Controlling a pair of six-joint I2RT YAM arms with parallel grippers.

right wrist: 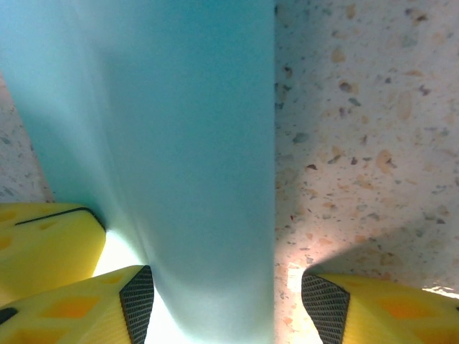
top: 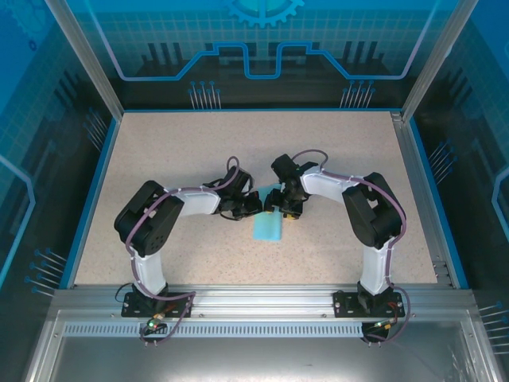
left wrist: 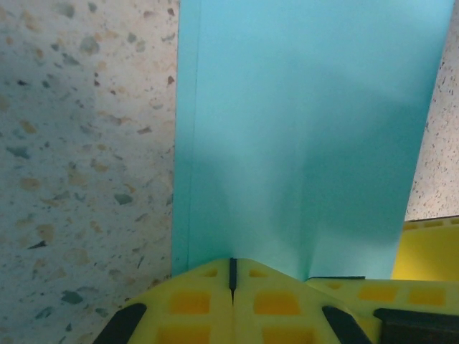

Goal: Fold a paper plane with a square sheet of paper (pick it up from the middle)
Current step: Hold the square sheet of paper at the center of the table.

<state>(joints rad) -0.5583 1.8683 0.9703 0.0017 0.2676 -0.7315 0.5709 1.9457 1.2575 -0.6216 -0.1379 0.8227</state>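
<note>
The light-blue sheet of paper point(top: 268, 227) lies on the speckled table as a narrow rectangle, not a pointed paper plane. In the left wrist view the paper point(left wrist: 301, 129) runs away from my left gripper point(left wrist: 232, 276), whose yellow fingers are pressed together on its near edge, and the paper bows up there. My right gripper point(right wrist: 229, 308) stands open astride the paper point(right wrist: 179, 143). Its left pad point(right wrist: 138, 301) touches the strip and its right pad point(right wrist: 324, 301) is over bare table. From above, the left gripper point(top: 253, 205) and the right gripper point(top: 288, 208) meet around the paper's middle.
The speckled table point(top: 159, 151) is ringed by a blue rim and aluminium posts, with a metal rail point(top: 254, 298) at the near edge. A finger of the right gripper point(left wrist: 423, 287) shows beside my left one. A left gripper finger point(right wrist: 43, 244) shows by the right one.
</note>
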